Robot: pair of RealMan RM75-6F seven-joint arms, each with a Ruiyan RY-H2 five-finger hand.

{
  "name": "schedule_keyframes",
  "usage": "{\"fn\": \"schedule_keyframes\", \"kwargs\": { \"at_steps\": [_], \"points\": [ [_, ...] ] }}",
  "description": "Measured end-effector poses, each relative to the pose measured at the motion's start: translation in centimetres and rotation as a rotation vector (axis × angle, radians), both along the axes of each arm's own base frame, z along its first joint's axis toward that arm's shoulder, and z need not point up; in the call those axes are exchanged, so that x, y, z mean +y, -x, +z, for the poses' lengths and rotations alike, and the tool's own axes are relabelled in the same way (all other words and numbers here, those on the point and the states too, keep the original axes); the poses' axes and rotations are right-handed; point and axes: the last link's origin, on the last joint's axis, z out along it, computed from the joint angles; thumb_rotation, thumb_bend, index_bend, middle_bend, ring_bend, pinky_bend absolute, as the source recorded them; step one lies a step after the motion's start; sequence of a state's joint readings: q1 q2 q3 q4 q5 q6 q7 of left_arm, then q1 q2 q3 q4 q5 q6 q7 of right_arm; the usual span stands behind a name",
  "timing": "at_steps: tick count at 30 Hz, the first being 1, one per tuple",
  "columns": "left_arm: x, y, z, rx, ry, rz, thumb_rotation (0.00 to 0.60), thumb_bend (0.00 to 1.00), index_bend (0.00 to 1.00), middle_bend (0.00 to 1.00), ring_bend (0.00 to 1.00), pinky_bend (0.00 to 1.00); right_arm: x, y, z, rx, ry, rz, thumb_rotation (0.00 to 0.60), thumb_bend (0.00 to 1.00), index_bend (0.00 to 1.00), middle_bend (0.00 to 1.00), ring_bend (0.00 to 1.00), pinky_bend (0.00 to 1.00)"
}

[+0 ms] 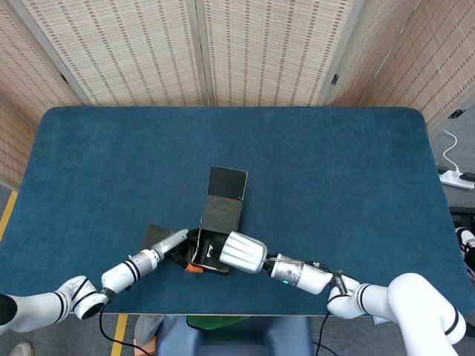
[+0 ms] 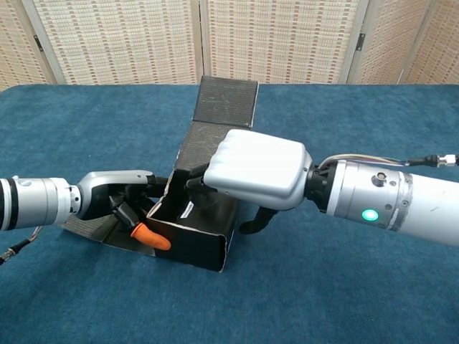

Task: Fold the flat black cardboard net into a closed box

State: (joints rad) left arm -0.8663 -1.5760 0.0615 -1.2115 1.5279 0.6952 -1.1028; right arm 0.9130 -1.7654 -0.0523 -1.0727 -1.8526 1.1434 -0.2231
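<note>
The cardboard net point(image 2: 208, 186) sits near the bench's point(image 1: 334, 170) near edge, left of centre. The left robot hand point(image 2: 118, 197) lies against its left side; the right robot hand point(image 2: 254, 166) rests on top, from the right.

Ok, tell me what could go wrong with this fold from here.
1. The right hand presses into the half-formed black box from above; too much force may crush its walls.
2. The left hand touches only the box's left wall, so that wall may spring back if it slips.
3. The lid flaps lie flat behind the box, unheld, and may stay unfolded.
</note>
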Motion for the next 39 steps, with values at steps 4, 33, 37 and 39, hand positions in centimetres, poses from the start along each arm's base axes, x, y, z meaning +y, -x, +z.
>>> {"fn": "schedule_keyframes", "kwargs": {
  "at_steps": [4,33,37,39],
  "points": [
    [0.0,0.0,-0.2,-0.005,-0.012,0.007,0.600,0.20,0.38,0.43,0.63,0.86,0.0,0.3,0.4,-0.007,0.008,-0.006,0.600,0.00,0.42,0.39,0.82,1.00],
    [-0.6,0.2,-0.4,-0.012,-0.004,0.023,0.600,0.20,0.38,0.43,0.63,0.86,1.3,1.9,-1.2,0.055,-0.031,-0.022,0.600,0.17,0.79,0.73,0.87,1.00],
    [-0.6,0.3,-0.4,-0.011,-0.006,0.024,0.600,0.20,0.38,0.43,0.63,0.86,1.0,1.6,-1.1,0.046,-0.035,-0.026,0.600,0.17,0.89,0.85,0.88,1.00],
    [-0.6,0.4,-0.4,-0.010,-0.009,0.022,0.600,0.20,0.38,0.43,0.63,0.86,1.0,1.5,-1.0,0.043,-0.034,-0.027,0.600,0.17,0.93,0.91,0.88,1.00]
  ]
}}
